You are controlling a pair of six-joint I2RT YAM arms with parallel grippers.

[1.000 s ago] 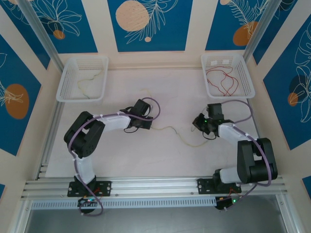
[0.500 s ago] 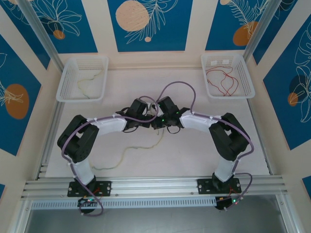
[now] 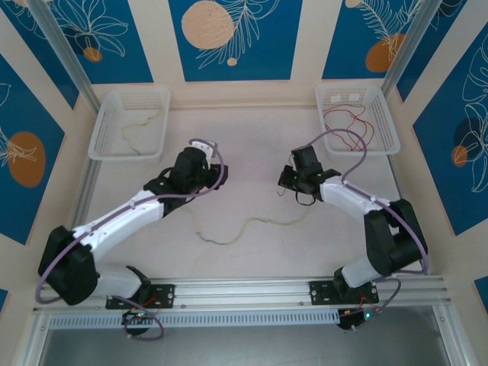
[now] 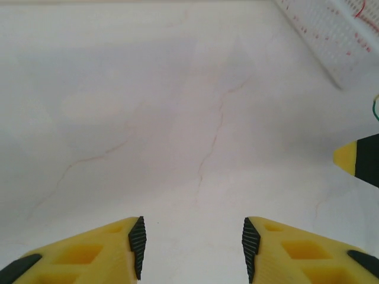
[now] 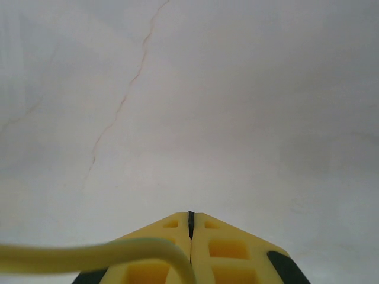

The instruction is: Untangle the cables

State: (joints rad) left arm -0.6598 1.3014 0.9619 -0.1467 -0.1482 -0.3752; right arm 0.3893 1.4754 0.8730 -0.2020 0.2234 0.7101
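Pinching last loose thin yellow cable (image 3: 259, 219) in right fingers (image 5: 207, 236), left fingers (image 4: 112, 254) gaping; thin red wires (image 3: 351, 133) basketed at one o'clock.

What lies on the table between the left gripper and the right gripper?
The stretch is bare: the left wrist view shows plain table from left gripper to right gripper. The yellow cable lies nearer the bases.

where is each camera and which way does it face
Top external: above and behind, looking down at the table; left arm and right arm show.
Left wrist: low over the table, facing the right basket; open left gripper.
Right wrist: facing the table; shut right gripper with the yellow cable.
Shared: right basket, in top external and left wrist.
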